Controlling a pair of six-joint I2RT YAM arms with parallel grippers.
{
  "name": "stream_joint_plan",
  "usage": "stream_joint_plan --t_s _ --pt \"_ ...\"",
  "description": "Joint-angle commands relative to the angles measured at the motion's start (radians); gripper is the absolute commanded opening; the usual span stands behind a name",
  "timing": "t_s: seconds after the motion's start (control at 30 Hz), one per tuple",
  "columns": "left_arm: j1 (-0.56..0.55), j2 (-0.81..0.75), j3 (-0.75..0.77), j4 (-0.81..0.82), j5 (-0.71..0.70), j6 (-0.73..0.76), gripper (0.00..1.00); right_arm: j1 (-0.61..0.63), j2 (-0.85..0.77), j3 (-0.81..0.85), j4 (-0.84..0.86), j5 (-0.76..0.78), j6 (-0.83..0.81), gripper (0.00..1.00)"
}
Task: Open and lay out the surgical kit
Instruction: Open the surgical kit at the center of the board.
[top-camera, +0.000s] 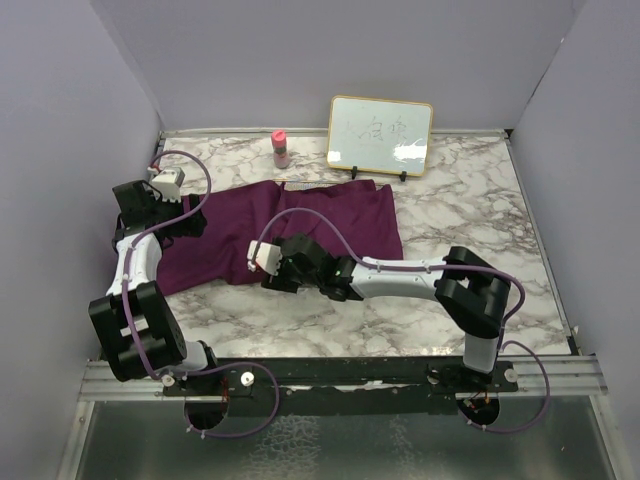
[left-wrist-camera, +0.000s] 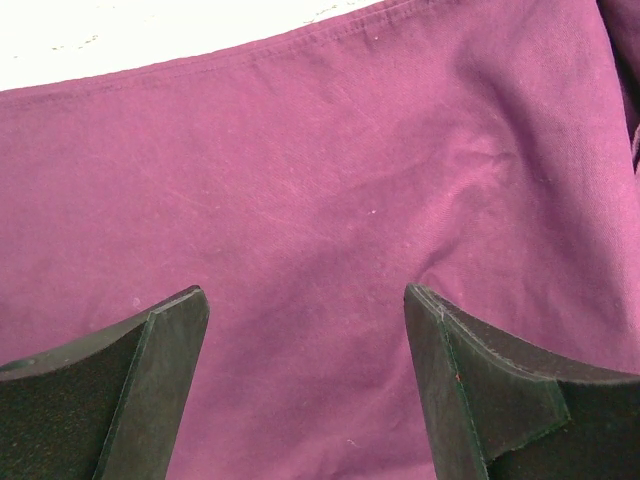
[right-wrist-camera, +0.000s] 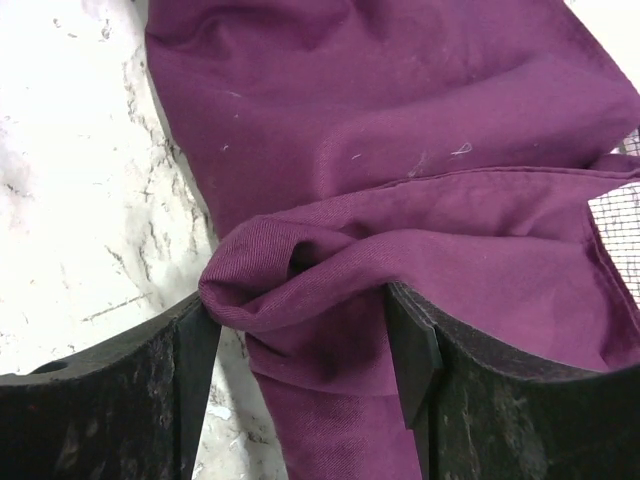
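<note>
The purple cloth wrap (top-camera: 300, 225) lay spread over the counter's (top-camera: 470, 210) left-centre, toward its back edge. The left end effector (left-wrist-camera: 305, 300) hovered above flat cloth, fingers apart. The right end effector (right-wrist-camera: 300, 300), also apart, straddled a bunched fold at the wrap's near edge, beside exposed wire mesh (right-wrist-camera: 622, 225).

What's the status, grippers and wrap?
Left gripper open above dark purple cloth wrap. Right gripper open, straddling a bunched fold. Silver wire-mesh tray edge showing. Nothing blocking.
</note>
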Motion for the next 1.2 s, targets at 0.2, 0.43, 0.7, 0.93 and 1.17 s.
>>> stream_joint_plan --t_s 0.2,0.43,0.7,0.93,1.17 --pt "-0.007 0.005 -0.008 0.015 0.038 0.001 0.82 0.009 -0.017 0.011 0.053 0.054 0.000 0.44" --pt "-0.011 0.007 -0.005 0.015 0.033 -0.001 0.82 0.008 -0.077 0.034 -0.020 0.014 0.022 0.16" --pt "-0.035 0.009 -0.002 0.016 0.001 0.003 0.82 -0.018 -0.251 -0.061 -0.026 0.017 -0.058 0.01" --pt "-0.051 -0.003 -0.005 0.017 -0.003 0.006 0.82 -0.217 -0.463 -0.181 -0.096 0.042 -0.060 0.01" --pt "-0.082 -0.012 -0.016 0.037 -0.001 0.017 0.82 -0.638 -0.726 -0.334 -0.175 0.124 -0.010 0.01"
